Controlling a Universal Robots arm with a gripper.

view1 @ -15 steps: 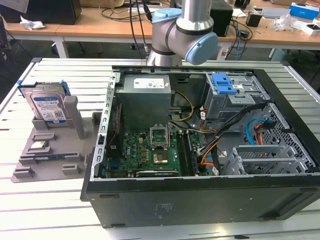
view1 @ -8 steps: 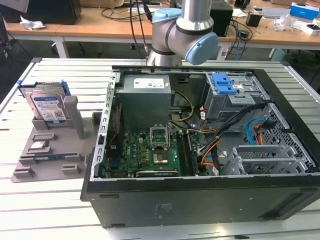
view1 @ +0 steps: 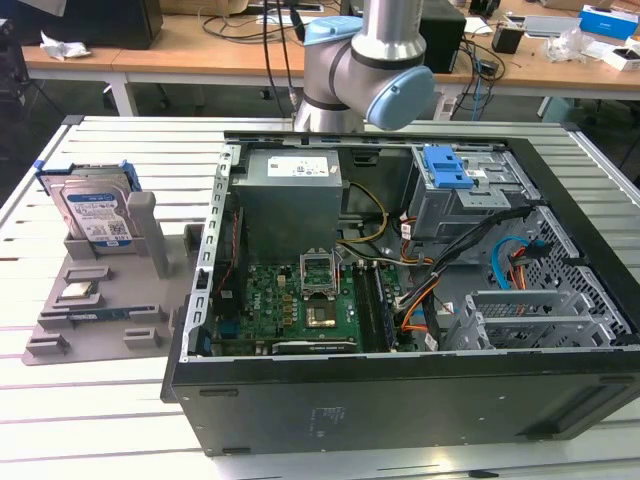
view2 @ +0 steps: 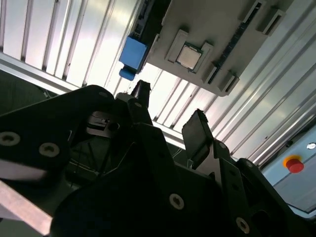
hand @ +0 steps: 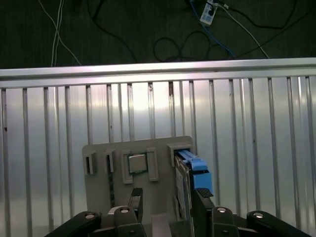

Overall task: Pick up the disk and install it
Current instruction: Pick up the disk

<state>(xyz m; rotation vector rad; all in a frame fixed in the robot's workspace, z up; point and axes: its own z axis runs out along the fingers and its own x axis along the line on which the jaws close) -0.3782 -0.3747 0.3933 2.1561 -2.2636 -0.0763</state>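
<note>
On the slatted bench (view1: 130, 150), at the exterior view's left beside the opened computer case (view1: 400, 405), we see the disk (view1: 95, 212) (hand: 191, 173) standing upright in its grey holder (view1: 112, 293), just beyond our claw (hand: 168, 198), which hangs spread and empty.

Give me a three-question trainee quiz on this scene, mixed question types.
1. True or false: the disk already sits inside the computer case.
2. The gripper's fingers are: A) shut on the disk, B) open, C) shut on a screwdriver.
3. Fill in: the disk stands on edge in the grey ____, at the exterior view's left.
Key: 1 false; 2 B; 3 holder.
</note>
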